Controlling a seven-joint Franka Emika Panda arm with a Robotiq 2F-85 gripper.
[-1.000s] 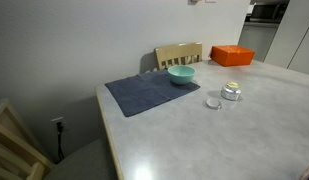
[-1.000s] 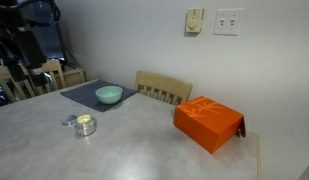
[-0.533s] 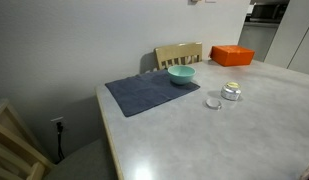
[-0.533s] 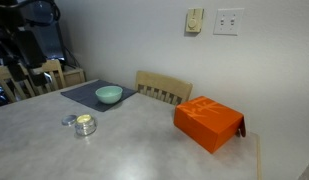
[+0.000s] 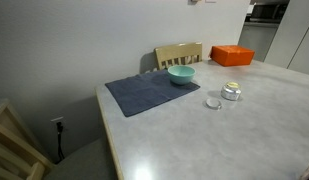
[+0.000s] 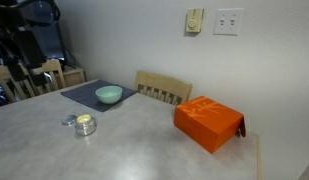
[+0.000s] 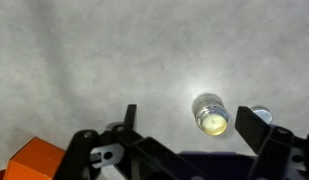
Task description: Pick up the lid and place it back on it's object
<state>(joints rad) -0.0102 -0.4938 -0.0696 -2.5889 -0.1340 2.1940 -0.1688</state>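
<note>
Surface: you are working over a pale grey mottled tabletop (image 5: 184,135) with a light wooden edge, set against a plain off-white wall. Both exterior views show a dark blue-grey cloth placemat (image 5: 144,93) on it. A round teal bowl (image 5: 181,75) stands on the mat's far right corner in an exterior view. A rectangular orange box (image 6: 208,123) lies well apart from the bowl. A slatted wooden chair (image 6: 164,88) stands at the far edge of the table. A white switch plate (image 6: 229,21) is on the wall.

Task's thing: the small flat round silvery lid (image 5: 213,102) lies flat on the bare tabletop, broad face up. It is a disc, so it has no long axis. It sits just left of, and slightly nearer than, the small squat clear glass jar (image 5: 231,92) in an exterior view. The two do not touch. The jar stands upright, mouth uncovered and facing up, with pale contents showing. It is to the right of the placemat.

Wrist view: the gripper (image 7: 191,112) has its black fingers (image 7: 130,112) spread wide and pinches nothing. The jar (image 7: 210,115) lies between them, nearer the right finger. The lid (image 7: 262,111) is partly hidden behind that finger.
</note>
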